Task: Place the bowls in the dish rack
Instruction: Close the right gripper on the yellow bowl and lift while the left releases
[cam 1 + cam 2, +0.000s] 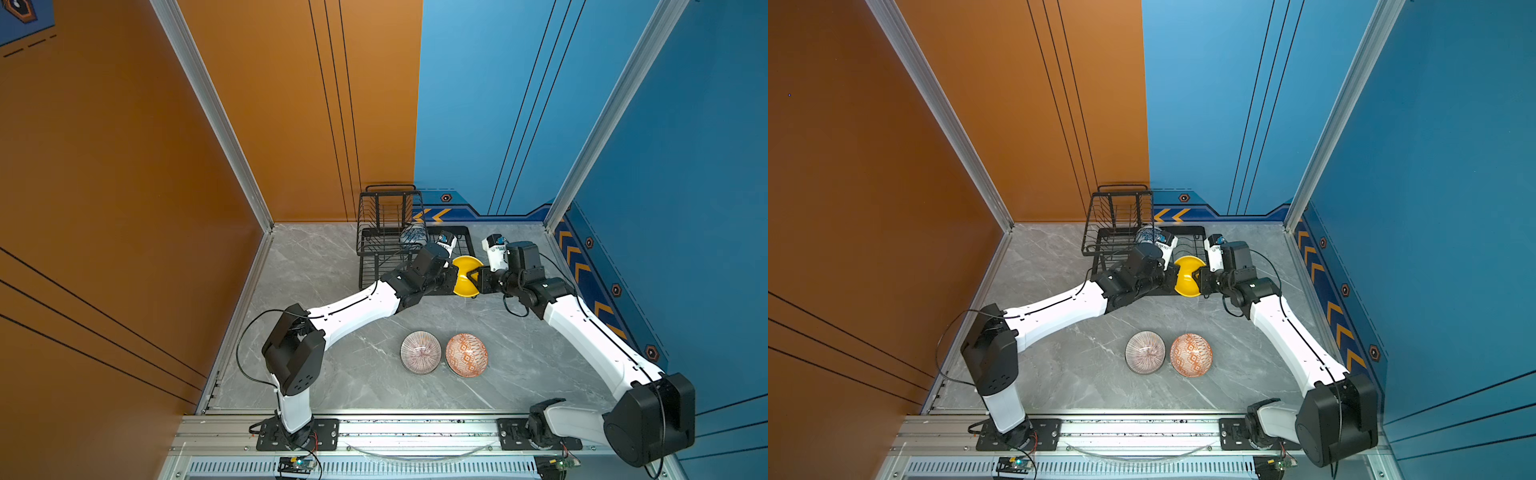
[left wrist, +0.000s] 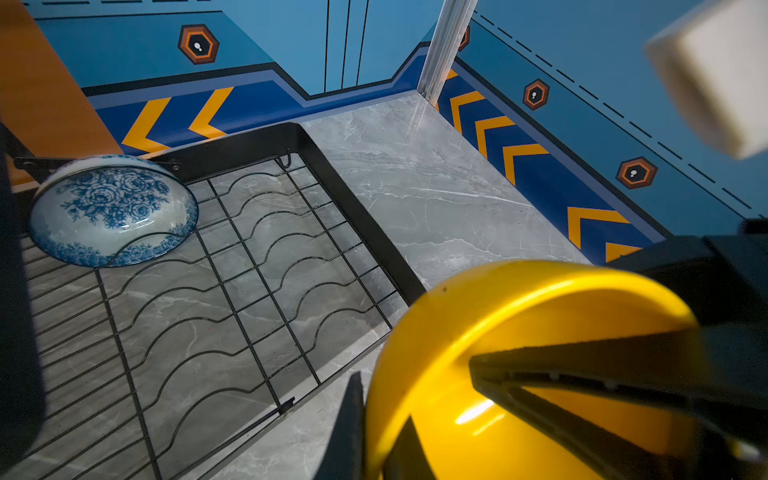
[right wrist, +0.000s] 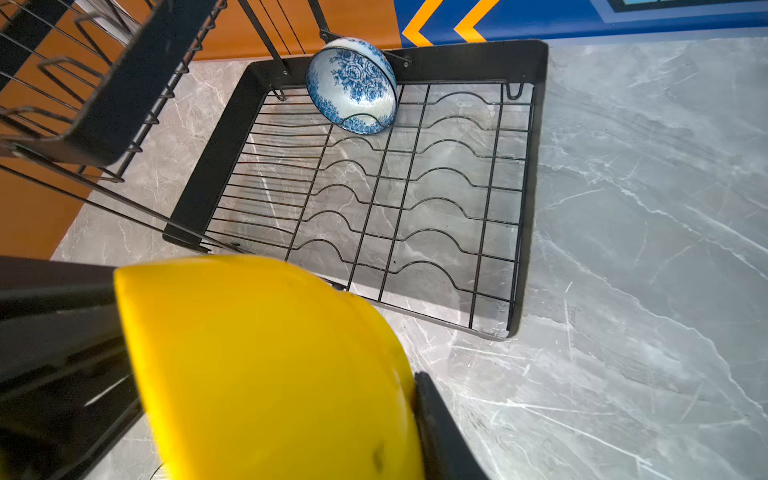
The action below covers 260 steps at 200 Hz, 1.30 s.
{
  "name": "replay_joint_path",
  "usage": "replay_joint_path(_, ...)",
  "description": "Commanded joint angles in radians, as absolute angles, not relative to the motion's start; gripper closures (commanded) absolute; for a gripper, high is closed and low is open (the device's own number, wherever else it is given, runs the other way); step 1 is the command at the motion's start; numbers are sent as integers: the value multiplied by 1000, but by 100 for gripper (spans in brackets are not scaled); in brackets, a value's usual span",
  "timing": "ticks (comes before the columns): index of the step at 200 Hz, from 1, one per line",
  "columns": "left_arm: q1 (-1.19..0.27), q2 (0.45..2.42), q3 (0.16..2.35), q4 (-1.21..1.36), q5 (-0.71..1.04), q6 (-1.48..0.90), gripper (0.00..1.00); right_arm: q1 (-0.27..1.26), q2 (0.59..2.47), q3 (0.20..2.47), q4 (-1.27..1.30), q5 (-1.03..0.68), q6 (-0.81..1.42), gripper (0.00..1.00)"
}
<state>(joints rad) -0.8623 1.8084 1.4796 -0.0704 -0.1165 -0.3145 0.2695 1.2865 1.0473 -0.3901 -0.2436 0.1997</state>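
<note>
A plain yellow bowl [image 1: 463, 274] [image 1: 1185, 278] hangs tilted on edge over the front right corner of the black wire dish rack [image 1: 376, 257] [image 3: 536, 166]. My left gripper [image 1: 451, 276] [image 2: 380, 449] is shut on its rim from the left. From the right, my right gripper [image 1: 476, 280] [image 3: 409, 415] straddles the opposite rim, with one finger pressed on the outer wall. A blue-white floral bowl [image 1: 413, 237] [image 2: 112, 212] leans in a slot at the rack's back. The pinkish striped bowl [image 1: 420, 352] and the orange-white bowl [image 1: 466, 354] sit side by side on the table in front.
The rack's raised upper basket [image 1: 388, 208] stands at the back left, over the base. Behind the rack is the orange and blue wall. A blue side wall [image 1: 602, 291] runs close behind the right arm. The grey marble table [image 1: 332, 374] lies bare on the left.
</note>
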Motion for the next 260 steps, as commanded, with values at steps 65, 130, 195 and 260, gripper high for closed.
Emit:
replay_joint_path(65,-876,1753,1426,-16,-49,-330,100,268,1260,1059,-446,-206,149,100)
replay_joint_path(130,-887,1693,1401,-86,-8,-292,44,289,1215,1064,-463,-133,101,100)
replay_joint_path(195,-923,1547,1311,-226,-59,-212,2,346,1231,1072,-368,-80,-23,100)
replay_joint_path(260,-916,1399,1188,-310,-110,-198,2,360,1294,1058,-185,-7,-219,100)
